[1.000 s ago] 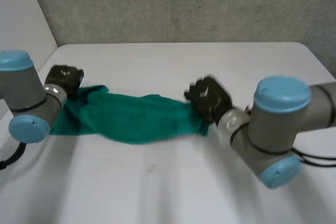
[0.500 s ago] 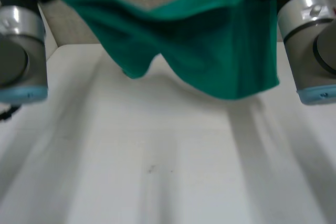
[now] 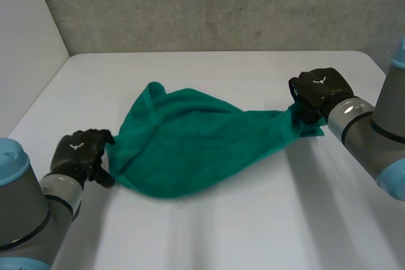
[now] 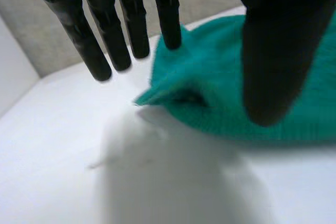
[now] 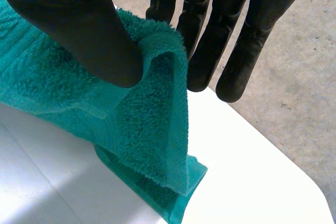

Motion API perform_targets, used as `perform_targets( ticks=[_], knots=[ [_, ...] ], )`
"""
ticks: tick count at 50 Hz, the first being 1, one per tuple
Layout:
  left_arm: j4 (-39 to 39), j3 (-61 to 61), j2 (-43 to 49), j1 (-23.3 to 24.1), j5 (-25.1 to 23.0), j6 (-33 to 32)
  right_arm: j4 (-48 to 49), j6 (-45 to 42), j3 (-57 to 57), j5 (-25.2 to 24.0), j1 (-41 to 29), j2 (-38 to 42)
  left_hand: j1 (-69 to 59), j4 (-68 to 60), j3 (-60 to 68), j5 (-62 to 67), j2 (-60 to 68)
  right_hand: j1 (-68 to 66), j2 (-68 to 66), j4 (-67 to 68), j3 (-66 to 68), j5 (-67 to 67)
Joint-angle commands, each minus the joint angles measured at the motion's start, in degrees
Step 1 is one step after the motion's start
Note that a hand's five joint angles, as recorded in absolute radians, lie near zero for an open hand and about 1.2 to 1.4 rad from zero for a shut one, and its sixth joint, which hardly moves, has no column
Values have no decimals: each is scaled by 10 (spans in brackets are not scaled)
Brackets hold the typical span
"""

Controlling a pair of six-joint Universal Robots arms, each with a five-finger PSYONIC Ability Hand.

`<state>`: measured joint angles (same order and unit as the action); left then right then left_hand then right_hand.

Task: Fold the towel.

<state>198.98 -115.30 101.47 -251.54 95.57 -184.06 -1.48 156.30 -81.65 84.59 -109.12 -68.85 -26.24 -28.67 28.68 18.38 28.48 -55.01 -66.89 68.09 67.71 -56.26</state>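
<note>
Pinched towel [image 5: 142,140] corner behind thumb of right hand [image 5: 73,30]

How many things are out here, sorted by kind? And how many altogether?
green towel: 1
black robot hands: 2 (left hand, right hand)
white table: 1
Total: 4

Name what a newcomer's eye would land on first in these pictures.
The green towel stands out first, lying bunched across the middle of the white table. The right hand pinches the towel's right end between thumb and fingers, stretching that end out to a narrow point. The left hand sits at the towel's near left corner.
</note>
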Motion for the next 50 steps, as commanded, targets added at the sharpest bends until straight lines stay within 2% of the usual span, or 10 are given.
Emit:
perform_targets(
  ticks=[1,3,4,9,11,15,20,25,36,50],
  knots=[
    [-39,45,-7,-6,-59,-11,29,3,-16,0,7,-1,34,58,-58,-55,-56,-250,-131,119,123,-137],
    [-39,46,-7,-16,-69,-16,31,3,-16,0,7,-1,38,62,-62,-59,-60,-250,-131,119,123,-137],
    [-39,50,-6,-54,-101,-36,32,2,-15,0,14,-1,39,63,-63,-61,-62,-250,-131,119,123,-137],
    [-38,54,0,-104,-176,-89,32,3,-14,0,34,-1,41,65,-65,-62,-63,-250,-131,119,123,-137],
    [-38,60,24,-126,-256,-145,32,3,-11,-1,43,-1,41,65,-65,-62,-63,-250,-131,119,123,-137],
    [-39,64,58,-154,-351,-239,32,3,-9,-1,53,2,34,58,-58,-56,-57,-250,-131,119,123,-137],
    [-47,62,86,-198,-414,-350,32,2,-6,-2,62,12,31,55,-55,-52,-53,-250,-131,119,123,-137],
    [-54,67,126,-203,-437,-408,32,2,-7,-2,62,20,27,52,-52,-49,-50,-250,-131,119,123,-137],
    [-11,87,191,-171,-438,-407,32,2,-12,-2,59,23,-55,-31,31,34,33,-250,-131,119,123,-137],
    [34,128,189,-120,-432,-310,32,1,-18,-3,57,36,-129,-105,105,108,107,-250,-131,119,123,-137]
  ],
)
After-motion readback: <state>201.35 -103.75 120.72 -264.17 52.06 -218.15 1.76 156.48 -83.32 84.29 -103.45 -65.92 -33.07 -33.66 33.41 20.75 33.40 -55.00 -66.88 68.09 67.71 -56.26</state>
